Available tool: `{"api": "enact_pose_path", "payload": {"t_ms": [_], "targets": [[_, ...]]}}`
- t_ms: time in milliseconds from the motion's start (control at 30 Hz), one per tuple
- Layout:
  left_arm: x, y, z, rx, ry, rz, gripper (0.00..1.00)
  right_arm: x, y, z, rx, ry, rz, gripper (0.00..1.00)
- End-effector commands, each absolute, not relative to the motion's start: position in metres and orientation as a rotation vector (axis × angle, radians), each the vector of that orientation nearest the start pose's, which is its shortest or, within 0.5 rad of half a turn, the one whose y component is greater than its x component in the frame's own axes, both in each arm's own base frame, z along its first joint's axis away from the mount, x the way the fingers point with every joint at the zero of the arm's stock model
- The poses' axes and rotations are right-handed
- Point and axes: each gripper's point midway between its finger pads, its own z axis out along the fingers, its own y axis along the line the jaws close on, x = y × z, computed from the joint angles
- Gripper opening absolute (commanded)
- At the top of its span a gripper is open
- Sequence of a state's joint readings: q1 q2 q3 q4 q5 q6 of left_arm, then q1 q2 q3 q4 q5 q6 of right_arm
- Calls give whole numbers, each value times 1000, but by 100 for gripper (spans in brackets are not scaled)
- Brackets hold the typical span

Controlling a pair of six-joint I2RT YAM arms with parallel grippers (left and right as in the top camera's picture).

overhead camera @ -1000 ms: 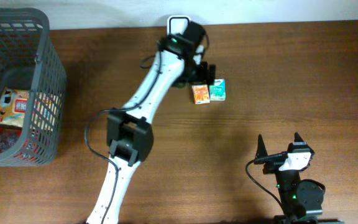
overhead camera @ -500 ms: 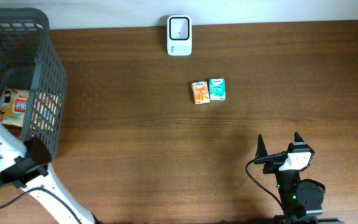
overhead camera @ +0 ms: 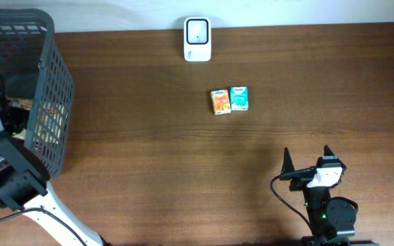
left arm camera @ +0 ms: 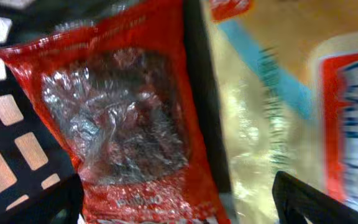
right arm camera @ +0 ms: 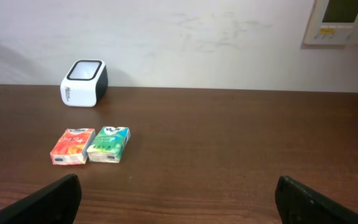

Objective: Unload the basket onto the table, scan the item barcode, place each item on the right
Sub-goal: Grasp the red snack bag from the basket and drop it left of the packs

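By the left edge of the overhead view, the left gripper [left arm camera: 182, 204] hangs inside the grey mesh basket [overhead camera: 53, 75]. Its jaws are spread wide to straddle a red crinkly foil packet [left arm camera: 123, 118] beside a gold pouch [left arm camera: 260, 124], probably the next item for the white box scanner [overhead camera: 197, 31] at top centre. The right gripper [overhead camera: 307, 156] sits at lower right, out of the way, spread and empty.

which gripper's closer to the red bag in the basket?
Left. The left gripper is down inside the basket, open right over the red bag. The right gripper sits open at the far end of the table, well away from the basket.
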State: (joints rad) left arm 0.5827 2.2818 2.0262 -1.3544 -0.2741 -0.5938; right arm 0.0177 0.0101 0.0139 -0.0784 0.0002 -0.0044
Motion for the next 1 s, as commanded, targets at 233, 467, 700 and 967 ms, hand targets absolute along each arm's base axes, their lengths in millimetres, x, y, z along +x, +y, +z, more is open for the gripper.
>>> {"api": "enact_pose_path", "payload": {"t_ms": [233, 467, 700, 967], "targets": [[310, 285, 42, -1770, 2649, 585, 0, 246, 2, 155, -15, 1650, -3, 98], [361, 294, 202, -1658, 2377, 364, 0, 246, 2, 155, -15, 1650, -3, 98], [449, 83, 404, -673, 2175, -467, 0, 246, 2, 155, -15, 1650, -3, 98], [451, -125, 295, -100, 2667, -302, 0, 246, 2, 155, -15, 1650, -3, 98]]}}
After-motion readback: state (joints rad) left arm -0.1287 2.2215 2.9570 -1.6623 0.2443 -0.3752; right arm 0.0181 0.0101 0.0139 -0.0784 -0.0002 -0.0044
